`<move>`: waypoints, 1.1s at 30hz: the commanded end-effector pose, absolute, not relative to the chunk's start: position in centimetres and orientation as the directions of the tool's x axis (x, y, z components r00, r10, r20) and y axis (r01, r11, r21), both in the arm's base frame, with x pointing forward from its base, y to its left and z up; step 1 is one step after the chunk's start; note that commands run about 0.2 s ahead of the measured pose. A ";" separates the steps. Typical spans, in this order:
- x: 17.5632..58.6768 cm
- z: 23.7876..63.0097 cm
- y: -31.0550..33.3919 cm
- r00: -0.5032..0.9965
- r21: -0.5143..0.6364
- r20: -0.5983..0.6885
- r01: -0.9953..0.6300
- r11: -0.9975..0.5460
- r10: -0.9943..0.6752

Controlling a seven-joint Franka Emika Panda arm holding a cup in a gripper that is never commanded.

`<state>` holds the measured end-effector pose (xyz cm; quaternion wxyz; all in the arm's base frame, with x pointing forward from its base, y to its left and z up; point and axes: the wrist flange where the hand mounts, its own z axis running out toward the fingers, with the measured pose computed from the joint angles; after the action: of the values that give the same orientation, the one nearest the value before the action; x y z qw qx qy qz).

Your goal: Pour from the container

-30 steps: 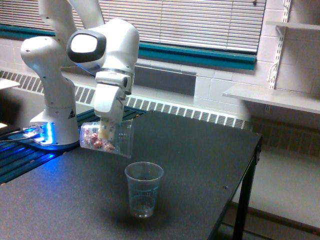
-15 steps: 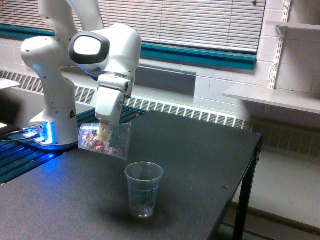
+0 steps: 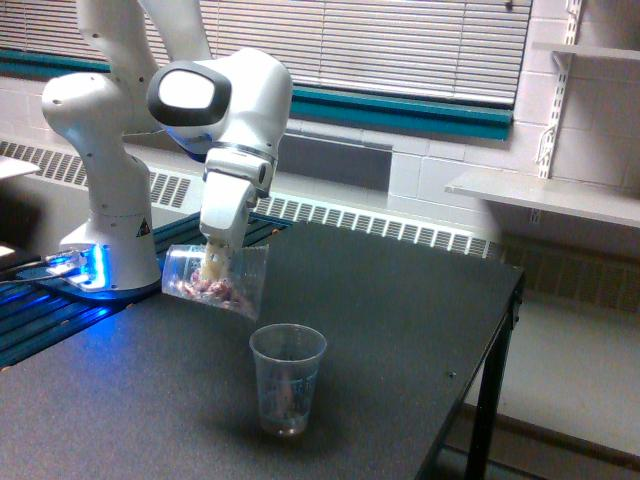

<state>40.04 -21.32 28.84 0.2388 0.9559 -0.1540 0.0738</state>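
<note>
Since a second ago the held container has tipped further, mouth dropping toward the lower right; the arm's wrist has shifted slightly to the exterior view's right. Contents have slid toward the mouth side.

Container: clear, thin-walled plastic cup, tapered, lying near horizontal with the rim end angled down, in the air above the surface, up and to the exterior view's left of the second cup. Inside it, small pinkish-red and pale lumps bunched along the lower wall.

Claw: clenched on the container, pale fingers pressing its wall from above.

Second cup: same clear tapered shape, rolled rim, upright on the surface, apart from the held one. A faint reddish streak shows inside; cannot tell what it is.

Surface: matte black, finely speckled, square-edged, on a dark leg.

Arm: glossy white rounded housings, last link pointing downward with a slight lean; base at the exterior view's left with blue glow beside it. Behind: slatted blinds, teal band, painted block wall.
</note>
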 end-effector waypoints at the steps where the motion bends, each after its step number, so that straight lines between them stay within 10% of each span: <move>1: 40.7 29.3 -21.3 0.938 0.458 0.220 -0.340 -0.821 -0.266; 33: 41.4 30.1 -20.0 0.945 0.480 0.211 -0.324 -0.815 -0.251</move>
<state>41.02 -20.59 29.68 0.2658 0.9501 -0.1512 0.0622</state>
